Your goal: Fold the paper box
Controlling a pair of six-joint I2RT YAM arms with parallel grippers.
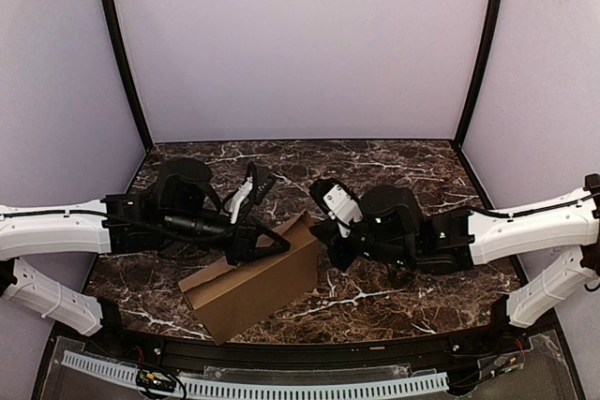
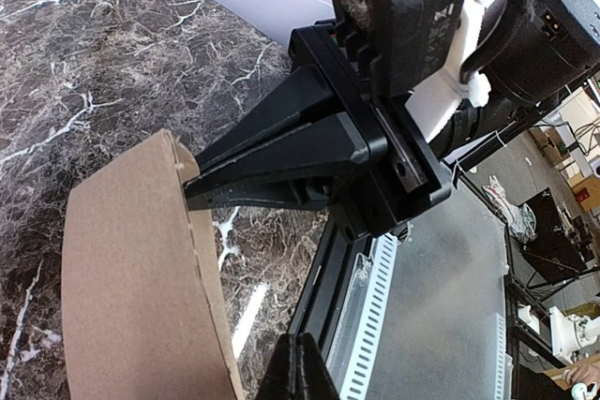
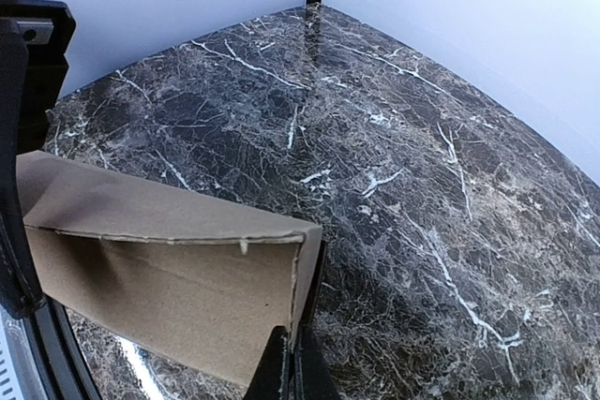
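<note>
- We see a dark marble table [image 1: 412, 302] under everything.
- The paper box [image 1: 253, 289] lies near the table's front edge, left of centre, with one flap standing up between the two arms.
- The left gripper [image 2: 192, 192] has its fingers pressed together, tips touching the flap's top edge.
- The right gripper [image 3: 289, 364] is also closed, with the thin cardboard edge between its fingers, at the flap's corner.

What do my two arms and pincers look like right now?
The left arm and right arm have white shells on the long links and black housings near the wrists, with a thin black cable along each. The left pincer and right pincer are matt black, with tapering wedge-shaped fingers.
</note>
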